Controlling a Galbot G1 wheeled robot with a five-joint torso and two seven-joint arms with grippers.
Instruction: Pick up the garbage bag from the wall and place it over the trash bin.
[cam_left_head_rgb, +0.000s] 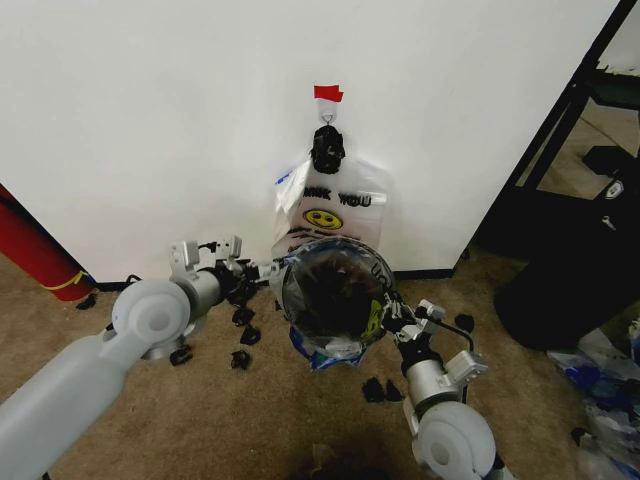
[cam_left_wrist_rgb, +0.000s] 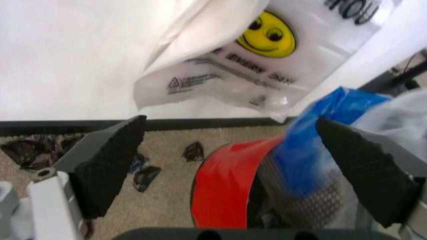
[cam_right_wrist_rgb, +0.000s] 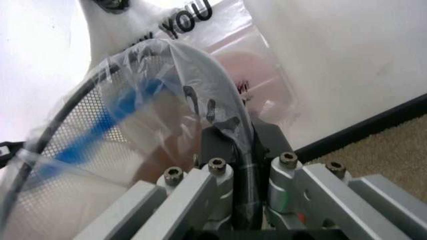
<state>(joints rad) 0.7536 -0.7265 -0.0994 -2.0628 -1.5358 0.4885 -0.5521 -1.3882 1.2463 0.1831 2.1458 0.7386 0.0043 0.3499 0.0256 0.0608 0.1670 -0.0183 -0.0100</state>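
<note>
Draping is the step in hand: the thin, crinkly, see-through garbage bag with blue printed patches (cam_left_head_rgb: 335, 300) already lies over the rim of the small round dark mesh trash bin with a red base (cam_left_head_rgb: 322, 350), and I judge the task close to done.

My right gripper (cam_left_head_rgb: 392, 315) sits at the bin's rim on the side away from my left arm, its fingers clamped shut on the rim wire with a fold of the bag's film caught under them. My left gripper (cam_left_head_rgb: 268, 270) hangs at the opposite side of the bin, its two dark pads (cam_left_wrist_rgb: 110, 162) spread wide and holding nothing; one pad stands just beside the blue plastic, and I cannot tell whether it touches.

The film hangs glossy down inside the bin's open mouth, so the dark inside shows through it. A blue bunch of it hangs loose over the bin's near edge, down toward the carpet, and more blue drapes down the mesh above the red base on my left gripper's side.

Next, as I judge it, I need to pull that loose blue slack down around the rim so the bag sits even all round, without dragging the light bin off its spot.

Behind the bin, the white "THANK YOU" bag with a yellow smiley face (cam_left_head_rgb: 335, 210) hangs on the plain white wall (cam_left_head_rgb: 150, 120).
</note>
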